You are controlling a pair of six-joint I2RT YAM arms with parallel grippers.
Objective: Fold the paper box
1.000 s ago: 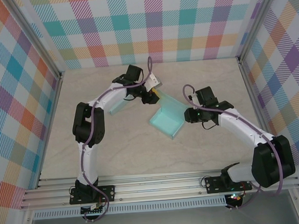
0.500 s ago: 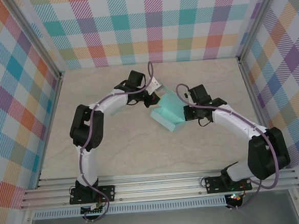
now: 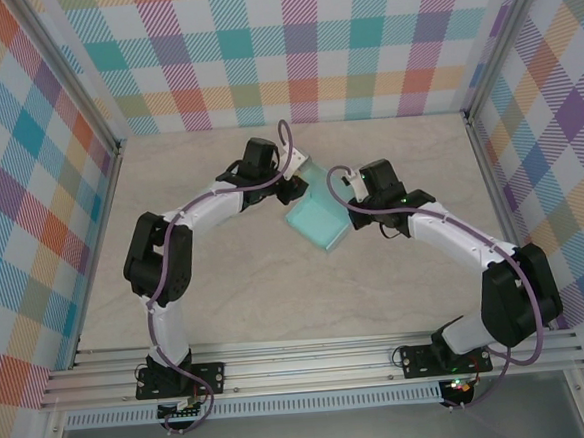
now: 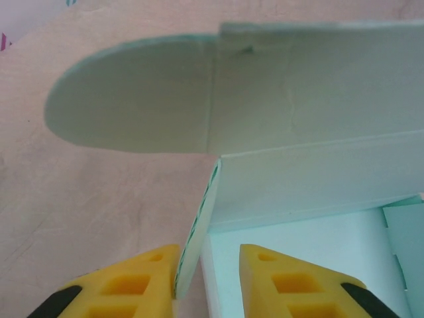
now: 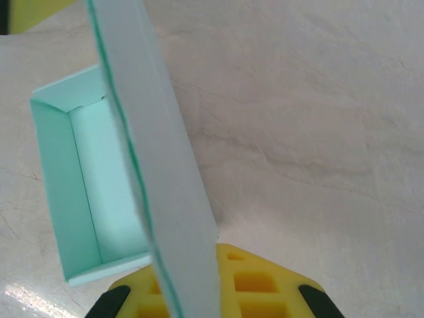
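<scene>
The paper box sits on the table, a little beyond its middle, open side up and half folded. Its pale teal body lies slantwise to the table's edges, with the long axis running from its far-left corner to its near-right corner. In the right wrist view the tray shows as a long hollow with low walls.

The left gripper is at the box's far-left end. Its yellow fingers stand partly apart, straddling the thin edge of an upright side panel. That edge touches the inner face of one finger and leaves a gap to the other, so nothing is pinched. Beyond the panel, a rounded tongue flap spreads out from a wide sheet of the box.

The right gripper is at the box's right side. Its jaws are closed on a tall flap that rises out of them, slightly tilted, beside the tray.

Both arms reach in toward the box from opposite sides, with purple cables looping above it. But for a pale teal piece under the left arm, the table around the box is bare, and the checked walls stand well apart from it.
</scene>
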